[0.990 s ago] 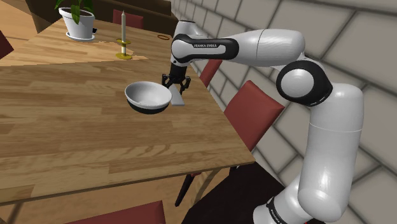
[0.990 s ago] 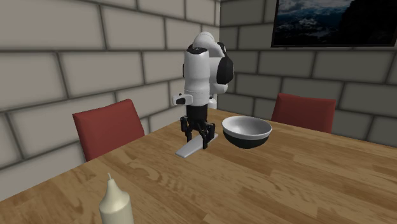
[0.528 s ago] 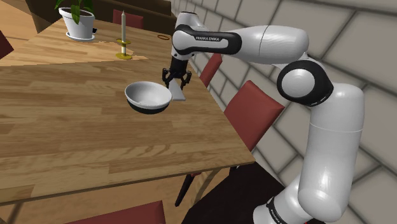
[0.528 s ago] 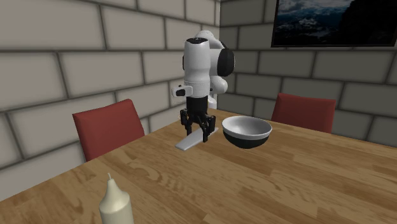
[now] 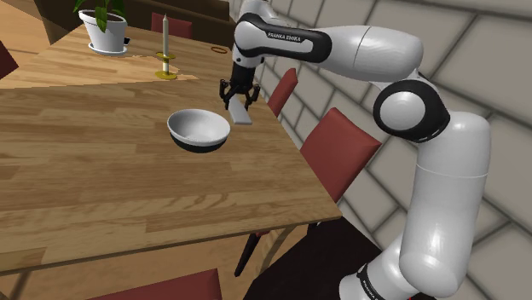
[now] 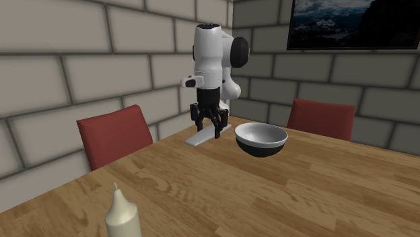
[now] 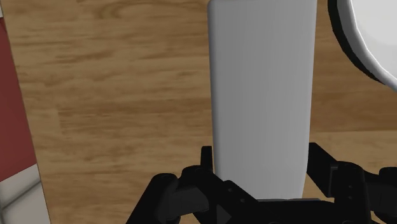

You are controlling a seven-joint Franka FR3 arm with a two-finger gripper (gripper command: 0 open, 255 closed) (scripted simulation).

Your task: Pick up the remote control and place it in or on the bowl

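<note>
A plain light-grey slab, the remote control [image 5: 241,112], hangs above the wooden table [image 5: 102,187] with my gripper [image 5: 237,96] shut on its upper end. It tilts down toward the table. In the second exterior view the remote [image 6: 202,139] hangs under the gripper [image 6: 209,126], just left of the bowl [image 6: 261,139]. The bowl [image 5: 199,130] is white inside and dark outside, and stands beside the remote on the shoulder view's left. In the wrist view the remote [image 7: 262,95] runs out between the black fingers [image 7: 205,170], with the bowl's rim [image 7: 372,41] off to one side.
A candle in a holder [image 5: 165,53] and a potted plant [image 5: 104,25] stand at the table's far end. Red chairs [image 5: 338,150] line the table's edge along the brick wall. Another candle [image 6: 121,215] stands close to the second exterior camera.
The gripper has risen with the remote clasped in it, lifting the remote off the table. The bowl has not moved.
</note>
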